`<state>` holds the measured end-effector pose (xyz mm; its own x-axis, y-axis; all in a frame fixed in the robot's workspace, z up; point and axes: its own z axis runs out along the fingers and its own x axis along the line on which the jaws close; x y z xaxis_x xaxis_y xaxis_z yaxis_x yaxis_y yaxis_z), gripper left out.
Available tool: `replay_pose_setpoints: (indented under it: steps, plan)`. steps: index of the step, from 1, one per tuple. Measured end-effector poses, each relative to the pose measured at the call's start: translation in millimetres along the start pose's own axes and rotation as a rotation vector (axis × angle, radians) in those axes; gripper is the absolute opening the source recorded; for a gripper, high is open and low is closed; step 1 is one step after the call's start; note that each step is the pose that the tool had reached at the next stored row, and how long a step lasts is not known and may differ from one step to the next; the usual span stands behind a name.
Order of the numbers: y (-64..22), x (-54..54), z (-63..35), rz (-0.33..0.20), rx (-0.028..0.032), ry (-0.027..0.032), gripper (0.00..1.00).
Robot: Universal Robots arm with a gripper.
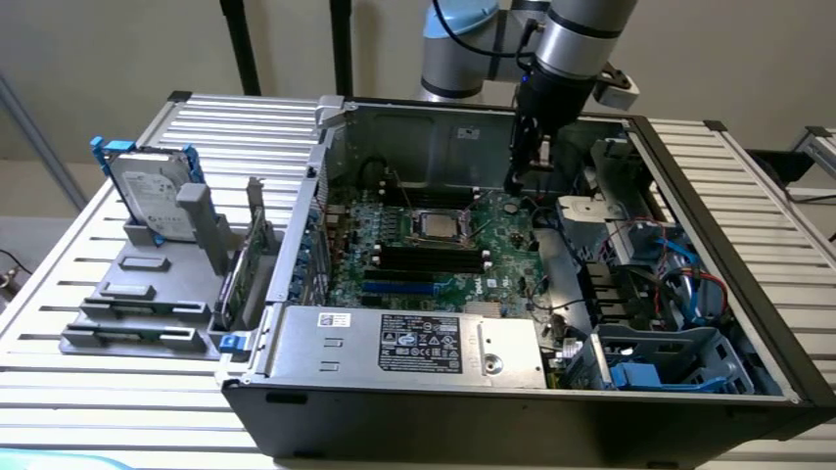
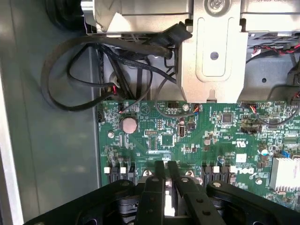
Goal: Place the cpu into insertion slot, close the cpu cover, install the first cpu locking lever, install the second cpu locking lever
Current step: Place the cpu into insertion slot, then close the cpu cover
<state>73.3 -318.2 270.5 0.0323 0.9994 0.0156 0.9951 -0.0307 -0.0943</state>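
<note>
Jaws nearly closed, hanging over the board [image 2: 197, 136] inside the case [image 1: 523, 416].
I see the fingers [image 2: 160, 176] almost touching; I cannot tell whether they hold anything. The slot [image 1: 438, 227] sits mid-board, apart from the jaws, toward the exterior view's left.

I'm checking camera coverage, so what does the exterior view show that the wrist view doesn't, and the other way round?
Exterior view: the slot with its silvery rim, the grey labelled box, and a hard drive standing outside the case. Wrist view: a closer look at the coin battery and looped black cables. Both: the green board and the pincer over it.
</note>
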Motion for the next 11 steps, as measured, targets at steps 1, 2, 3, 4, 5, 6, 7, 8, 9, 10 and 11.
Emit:
replay_pose_setpoints:
  steps: [1, 2, 3, 4, 5, 6, 7, 8, 9, 10, 11]
  plan:
    - [0.6, -0.6, 1.8, -0.001, -0.0001, 0.0001, 0.18]
    - [1.1, -1.2, 3.6, -0.002, 0.0000, -0.0001, 0.18]
    - [1.4, -1.9, 5.3, -0.004, 0.0000, -0.0004, 0.18]
    - [1.7, -2.8, 7.1, -0.007, 0.0001, -0.0006, 0.18]
    - [2.0, -3.8, 8.9, -0.010, 0.0001, -0.0008, 0.18]
    - [2.1, -4.7, 10.7, -0.014, 0.0002, -0.0012, 0.18]
    - [2.3, -5.5, 12.4, -0.018, 0.0003, -0.0013, 0.18]
    - [2.5, -6.2, 14.0, -0.022, 0.0004, -0.0014, 0.18]
    - [2.6, -6.7, 15.0, -0.027, 0.0006, -0.0008, 0.18]
    - [2.4, -6.9, 16.0, -0.034, 0.0008, 0.0006, 0.18]
    - [1.9, -6.9, 16.8, -0.041, 0.0012, 0.0012, 0.18]
